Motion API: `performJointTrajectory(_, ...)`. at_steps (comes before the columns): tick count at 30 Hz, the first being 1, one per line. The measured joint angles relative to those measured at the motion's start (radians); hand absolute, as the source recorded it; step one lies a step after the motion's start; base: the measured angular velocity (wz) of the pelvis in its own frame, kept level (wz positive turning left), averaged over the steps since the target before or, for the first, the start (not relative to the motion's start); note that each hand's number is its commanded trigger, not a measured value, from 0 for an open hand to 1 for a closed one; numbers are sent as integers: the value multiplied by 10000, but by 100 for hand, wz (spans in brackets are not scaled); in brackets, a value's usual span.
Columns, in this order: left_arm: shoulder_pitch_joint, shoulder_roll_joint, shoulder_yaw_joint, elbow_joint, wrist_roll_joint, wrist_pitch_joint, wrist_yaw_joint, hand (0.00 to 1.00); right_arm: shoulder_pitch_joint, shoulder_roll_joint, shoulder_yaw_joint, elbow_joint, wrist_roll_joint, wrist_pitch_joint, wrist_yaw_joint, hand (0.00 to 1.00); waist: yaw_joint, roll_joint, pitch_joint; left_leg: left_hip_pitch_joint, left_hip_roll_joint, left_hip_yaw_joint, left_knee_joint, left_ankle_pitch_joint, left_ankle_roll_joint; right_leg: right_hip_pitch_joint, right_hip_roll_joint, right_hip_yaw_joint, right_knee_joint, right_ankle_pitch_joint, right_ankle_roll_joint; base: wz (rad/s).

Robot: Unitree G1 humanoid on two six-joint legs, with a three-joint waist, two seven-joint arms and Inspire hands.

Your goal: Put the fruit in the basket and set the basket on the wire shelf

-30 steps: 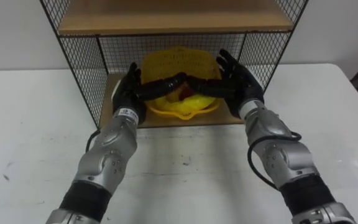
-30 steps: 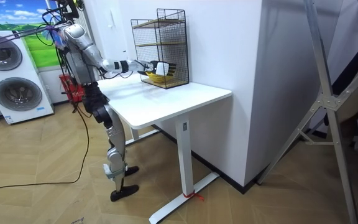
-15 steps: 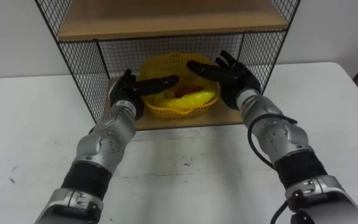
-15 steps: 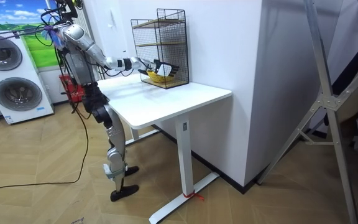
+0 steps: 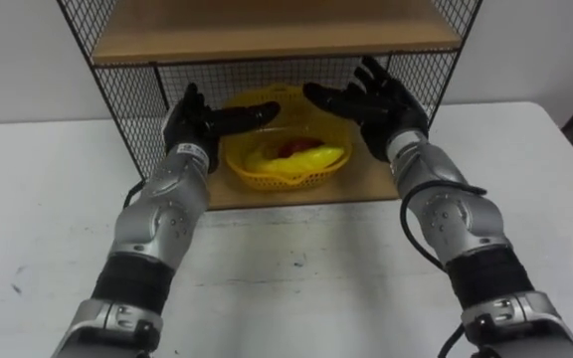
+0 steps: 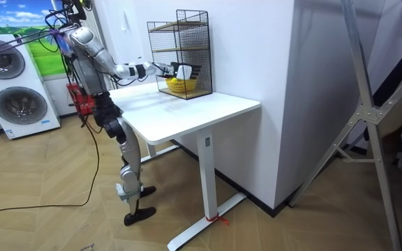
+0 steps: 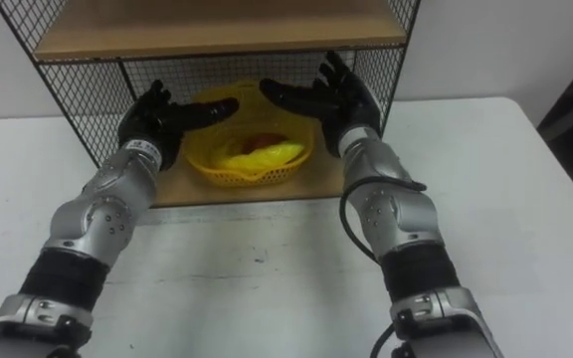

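Observation:
A yellow mesh basket sits on the wire shelf's bottom wooden board, under the upper board. Inside lie a yellow banana and a red fruit. My left hand hovers open at the basket's left rim, fingers spread above it. To the right of the rim my right hand is open as well, raised slightly. Neither hand holds the basket. In the room view the robot stands at the white table's end, both arms stretched into the shelf.
The wire shelf's mesh side walls close in on both hands. Its upper wooden board lies just above them. White tabletop spreads in front. A washing machine stands behind the robot.
Both hands lifted apart from the basket's rim. The basket stays on the bottom board.

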Motion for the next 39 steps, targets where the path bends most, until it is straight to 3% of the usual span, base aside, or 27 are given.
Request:
performJointTrajectory(1, 123, 2, -19, -176, -3, -1, -5, 0, 148, 0, 0, -113, -10, 0, 32, 0, -1, -27, -17, 45, -5, -14, -39, -1, -2, 37, -2, -10, -24, -1, 2, 4)
performJointTrajectory(3, 697, 20, -108, -910, 186, 3, -1, 0, 587, 15, 2, -335, -375, 1, 74, 0, 27, -123, -137, 130, 5, -14, -94, -32, -58, 69, 14, -9, -148, -9, 8, 0)
performJointTrajectory(6, 1419, 82, -247, -1990, 514, 7, -35, 0, 1065, 32, 2, -813, -841, 2, 79, 0, 0, -193, -181, 174, 3, -14, -120, -25, -65, 143, 14, -18, -166, 1, -3, 0)
performJointTrajectory(9, 2039, 231, -302, -3172, 928, 11, -106, 0, 1418, 5, -8, -1431, -1084, -4, 126, 0, 11, -181, -174, 162, 6, -26, -129, -23, -65, 238, 16, -95, -291, 53, -1, 4)
performJointTrajectory(14, 2116, 559, -221, -3655, 927, -64, -164, 0, 1708, -33, -25, -2046, -1085, -45, 228, 0, 41, -63, -90, 351, 6, -47, -212, -21, -70, 383, 11, -101, -351, 50, 35, 0)
performJointTrajectory(15, 2143, 558, -117, -3665, 905, -65, -251, 0, 1708, -38, -38, -2090, -1085, -62, 320, 0, 38, -9, -55, 388, 6, -31, -215, -22, -70, 394, 1, -82, -340, -6, 121, -3)
performJointTrajectory(20, 2734, 541, -125, -4074, 896, -159, -580, 0, 2290, -96, -36, -2785, -1029, -75, 483, 0, 7, 49, 16, 399, -11, -37, -252, 25, -66, 375, -11, -104, -346, 17, 91, 0)
performJointTrajectory(22, 3205, 541, -217, -4148, 903, -221, -695, 0, 2636, -106, -31, -2896, -1011, -84, 643, 0, -15, 50, 15, 421, -13, -25, -270, 40, -67, 380, -10, -92, -339, 52, 40, 0)
performJointTrajectory(26, 3936, 551, -372, -4361, 892, -246, -809, 0, 3388, -105, -39, -3291, -1000, -158, 790, 0, -3, 50, 13, 398, -14, -40, -252, 28, -64, 354, -10, -93, -338, -24, 144, 0)
performJointTrajectory(28, 4195, 563, -412, -4467, 906, -507, -986, 0, 3602, -107, -40, -3524, -1081, -227, 833, 0, -18, 53, 14, 392, -18, -40, -271, 31, -65, 348, -11, -87, -342, -20, 143, 0)
performJointTrajectory(34, 5294, 576, -317, -5038, 863, -1308, -1206, 0, 4686, -337, -55, -4300, -1212, -1120, 1058, 0, 29, 88, 5, 426, -5, -10, -289, 28, -66, 354, -4, -19, -338, -22, 140, -3)
performJointTrajectory(36, 6043, 757, -372, -5361, 819, -1652, -1419, 0, 5280, -455, -44, -4453, -1566, -1388, 1136, 0, 68, 90, -6, 357, 31, 103, -298, 28, -68, 206, 12, 88, -301, -20, 137, -15)
performJointTrajectory(39, 6604, 926, -442, -5431, 880, -1868, -1628, 0, 5893, -481, -21, -4476, -1774, -1513, 1271, 0, 82, 77, -22, 224, 34, 149, -292, 26, -67, 60, 13, 91, -293, -11, 145, -2)
